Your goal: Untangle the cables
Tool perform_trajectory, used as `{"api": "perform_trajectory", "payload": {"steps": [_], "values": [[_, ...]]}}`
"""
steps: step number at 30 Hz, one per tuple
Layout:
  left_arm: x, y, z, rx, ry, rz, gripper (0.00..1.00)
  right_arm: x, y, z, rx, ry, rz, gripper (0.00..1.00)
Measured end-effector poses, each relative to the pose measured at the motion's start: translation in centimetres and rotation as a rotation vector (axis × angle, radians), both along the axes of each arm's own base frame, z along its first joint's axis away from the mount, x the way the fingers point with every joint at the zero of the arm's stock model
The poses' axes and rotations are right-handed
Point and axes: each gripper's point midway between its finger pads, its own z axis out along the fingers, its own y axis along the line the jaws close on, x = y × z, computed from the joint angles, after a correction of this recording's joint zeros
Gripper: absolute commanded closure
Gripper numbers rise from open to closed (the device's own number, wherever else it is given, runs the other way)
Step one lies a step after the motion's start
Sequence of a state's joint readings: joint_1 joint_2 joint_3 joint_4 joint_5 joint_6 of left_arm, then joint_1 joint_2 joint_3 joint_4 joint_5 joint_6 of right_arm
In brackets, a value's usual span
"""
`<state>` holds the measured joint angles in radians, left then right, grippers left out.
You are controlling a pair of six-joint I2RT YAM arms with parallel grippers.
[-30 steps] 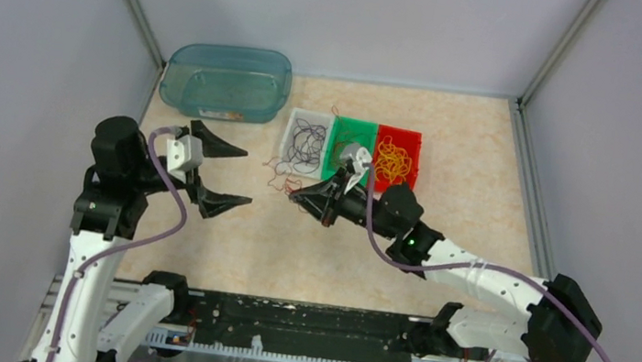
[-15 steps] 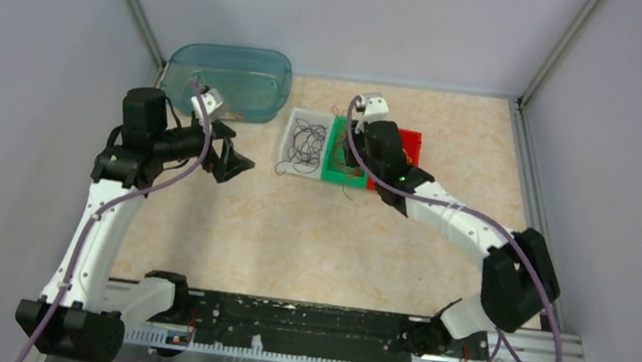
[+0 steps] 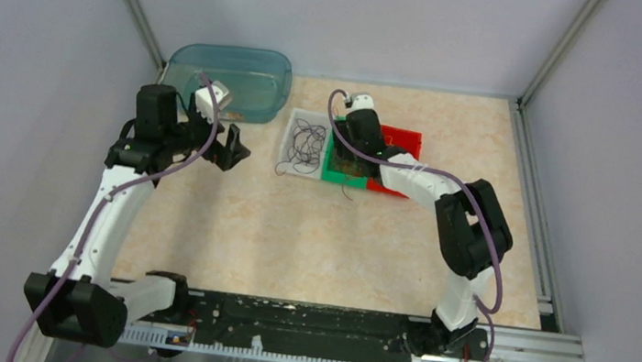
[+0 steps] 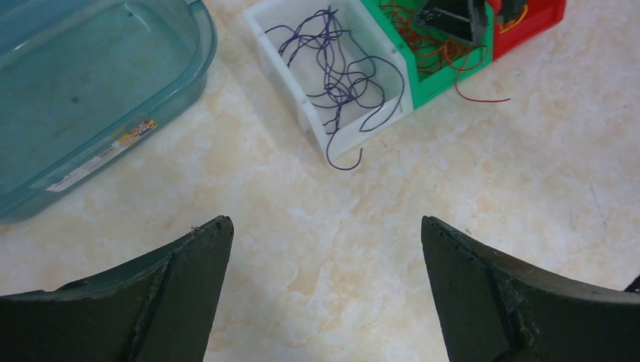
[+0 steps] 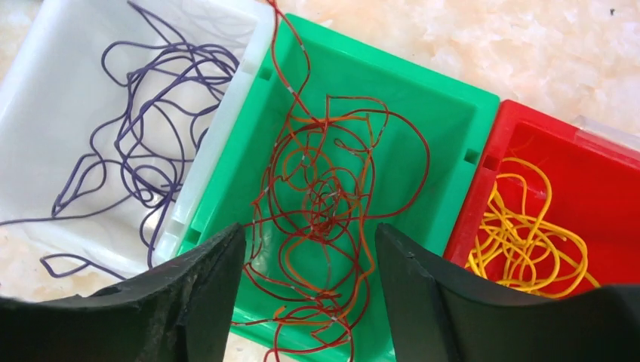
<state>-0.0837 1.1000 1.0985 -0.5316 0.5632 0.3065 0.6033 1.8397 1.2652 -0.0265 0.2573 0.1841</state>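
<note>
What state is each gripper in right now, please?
Left gripper: open, holding nothing.
Right gripper: open above the red cables in the green bin, holding nothing.

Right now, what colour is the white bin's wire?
The wire is purple, clearest in the right wrist view.

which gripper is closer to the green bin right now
Right. The right gripper hangs directly above the green bin and its dark red cables. The left gripper is over the table near the teal tub, with the white bin between it and the green one.
</note>
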Motion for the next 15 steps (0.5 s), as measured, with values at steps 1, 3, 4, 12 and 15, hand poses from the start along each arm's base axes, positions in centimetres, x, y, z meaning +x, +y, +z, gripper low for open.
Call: {"api": "perform_trajectory", "payload": {"steps": [1, 3, 4, 12, 15], "values": [[0.4, 0.2, -0.3, 0.007, 0.004, 0.012, 0.0, 0.1, -0.1, 0.2, -0.003, -0.005, -0.003, 0.26], [1.0, 0.5, -1.1, 0.02, 0.011, 0.035, 0.0, 0.3, -0.2, 0.8, -0.004, -0.015, -0.005, 0.2], [1.4, 0.7, -1.5, 0.027, 0.017, 0.046, 0.0, 0.3, -0.2, 1.2, -0.004, -0.023, -0.005, 0.17], [3.4, 1.6, -6.3, 0.04, 0.027, 0.125, 0.0, -2.4, -3.7, 11.7, 0.123, -0.204, -0.05, 0.01], [3.3, 1.8, -10.8, 0.029, 0.07, 0.156, 0.0, -3.4, -9.8, 14.8, 0.223, -0.279, -0.19, 0.01]]}}
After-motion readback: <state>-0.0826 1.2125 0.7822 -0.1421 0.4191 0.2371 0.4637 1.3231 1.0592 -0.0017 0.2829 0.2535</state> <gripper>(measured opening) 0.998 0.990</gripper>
